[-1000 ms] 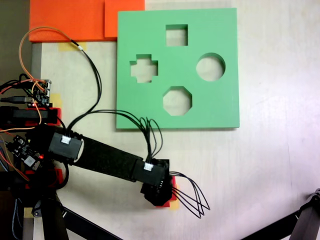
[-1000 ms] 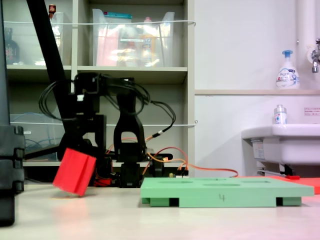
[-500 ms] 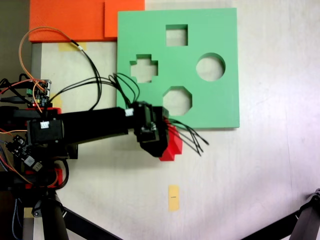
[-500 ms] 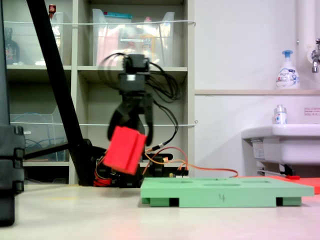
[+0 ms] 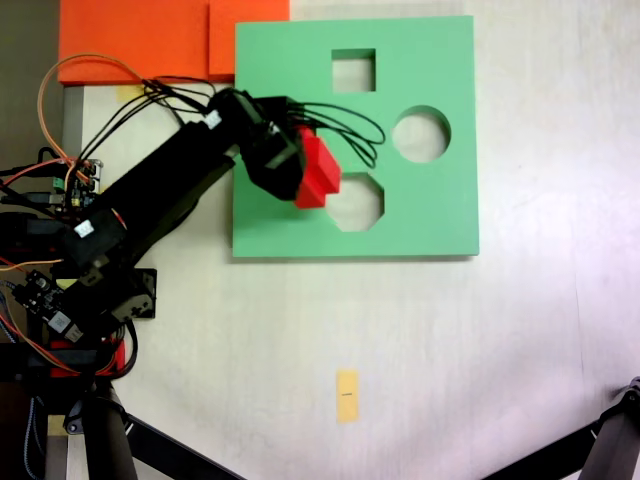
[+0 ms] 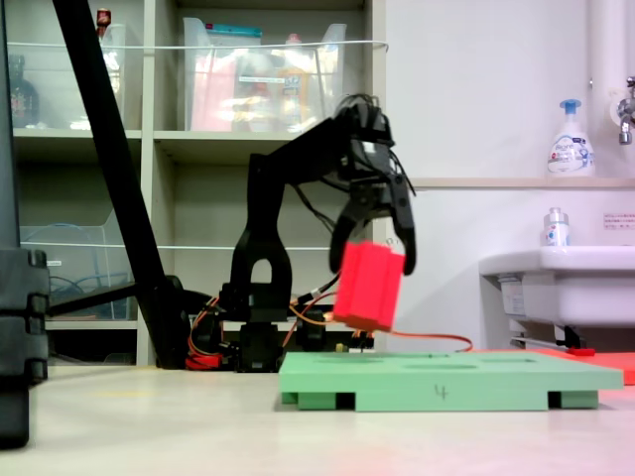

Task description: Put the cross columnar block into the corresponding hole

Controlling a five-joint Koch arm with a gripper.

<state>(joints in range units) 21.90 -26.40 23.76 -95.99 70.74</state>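
The red cross columnar block (image 5: 318, 173) (image 6: 368, 286) hangs in the air above the green foam board (image 5: 430, 210) (image 6: 446, 382), tilted. My gripper (image 5: 298, 170) (image 6: 375, 253) is shut on it, one black finger on each side. In a fixed view from above, the arm and the block cover the plus-shaped hole, so it is hidden there. From the side, the block's lower end is a short way above the board's top face.
The board also has a square cutout (image 5: 353, 70), a round cutout (image 5: 421, 134) and an octagonal cutout (image 5: 358, 205). Orange foam sheets (image 5: 150, 40) lie behind the board's left corner. A yellow tape mark (image 5: 346, 395) is on the table. A black tripod leg (image 6: 109, 159) stands left.
The arm has lifted the red block from the table near the tape mark and swung it up over the green board, now above the board's left part.
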